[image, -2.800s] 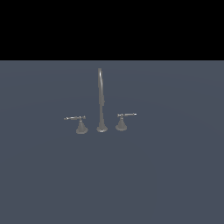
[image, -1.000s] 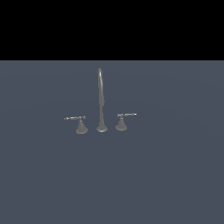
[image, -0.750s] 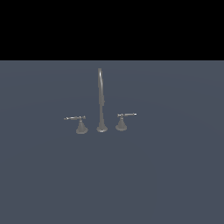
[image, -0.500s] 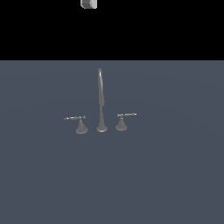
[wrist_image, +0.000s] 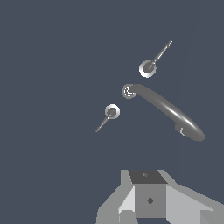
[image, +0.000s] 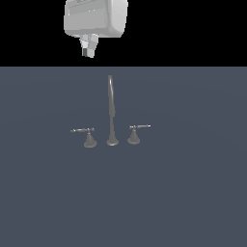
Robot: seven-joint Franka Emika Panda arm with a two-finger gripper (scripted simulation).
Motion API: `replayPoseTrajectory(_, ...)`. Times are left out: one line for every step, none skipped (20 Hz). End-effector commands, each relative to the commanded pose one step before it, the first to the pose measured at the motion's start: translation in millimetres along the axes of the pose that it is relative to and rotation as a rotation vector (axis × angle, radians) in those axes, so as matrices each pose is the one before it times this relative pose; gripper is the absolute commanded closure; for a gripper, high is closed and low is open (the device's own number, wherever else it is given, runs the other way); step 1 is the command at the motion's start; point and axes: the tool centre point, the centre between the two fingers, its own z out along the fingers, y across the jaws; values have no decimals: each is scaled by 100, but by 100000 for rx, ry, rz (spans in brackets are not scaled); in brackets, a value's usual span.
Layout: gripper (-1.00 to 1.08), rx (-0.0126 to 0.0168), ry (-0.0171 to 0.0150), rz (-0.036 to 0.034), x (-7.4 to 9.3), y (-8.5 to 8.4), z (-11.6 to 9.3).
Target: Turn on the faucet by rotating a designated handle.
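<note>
The faucet (image: 112, 111) stands on the flat grey bench (image: 193, 193) a little above the middle of the exterior view: a thin gooseneck spout with a lever on a cone base to either side. The handle (image: 83, 130) to be turned is the lever on the exterior view's left, its rod lying roughly level and pointing away from the spout toward the frame's left edge. The matching right-hand lever (image: 139, 127) points the opposite way.

The tool (image: 88, 49) hangs at the top of the exterior view, above and slightly left of the spout, well apart from every part of the set and touching nothing. Its fingers show only as a short stub under the pale body, so I cannot tell whether they are spread or closed; nothing is held.

The handle thus lies almost straight below the tool in the frame, only a touch to the left. Judging from this, the coming move is mainly a long descent, with the fingers set across the rod's left-right axis, near its free end.
</note>
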Motion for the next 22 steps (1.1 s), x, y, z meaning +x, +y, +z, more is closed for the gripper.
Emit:
replayPoseTrajectory(108, -310, -117, 6868, 504, -1391, 2323)
replayPoseTrajectory(108, -209, 83, 2693, 155, -519, 939)
replayPoseTrajectory(108, -226, 142, 2694, 134, -507, 948)
replayPoseTrajectory(108, -239, 202, 2693, 114, -493, 957)
replayPoseTrajectory(108, -248, 262, 2690, 95, -478, 966)
replayPoseTrajectory(108, -254, 323, 2686, 76, -462, 973)
replayPoseTrajectory(108, -255, 385, 2679, 58, -446, 980)
replayPoseTrajectory(108, -252, 447, 2671, 41, -429, 985)
replayPoseTrajectory(108, -245, 509, 2661, 24, -412, 990)
replayPoseTrajectory(108, -234, 570, 2649, 8, -394, 994)
replayPoseTrajectory(108, -219, 630, 2635, -7, -376, 997)
replayPoseTrajectory(108, -200, 690, 2620, -21, -357, 1000)
replayPoseTrajectory(108, -177, 748, 2603, -34, -337, 1001)
replayPoseTrajectory(108, -150, 806, 2585, -46, -318, 1001)
replayPoseTrajectory(108, -119, 861, 2564, -58, -298, 1001)
replayPoseTrajectory(108, -84, 901, 2505, -68, -274, 985)
replayPoseTrajectory(108, -45, 910, 2381, -74, -244, 942)
replayPoseTrajectory(108, -9, 901, 2231, -78, -214, 888)
replayPoseTrajectory(108, 24, 884, 2085, -80, -187, 835)
replayPoseTrajectory(108, 53, 859, 1941, -80, -163, 781)
replayPoseTrajectory(108, 78, 827, 1801, -79, -141, 728)
replayPoseTrajectory(108, 98, 790, 1662, -77, -121, 675)
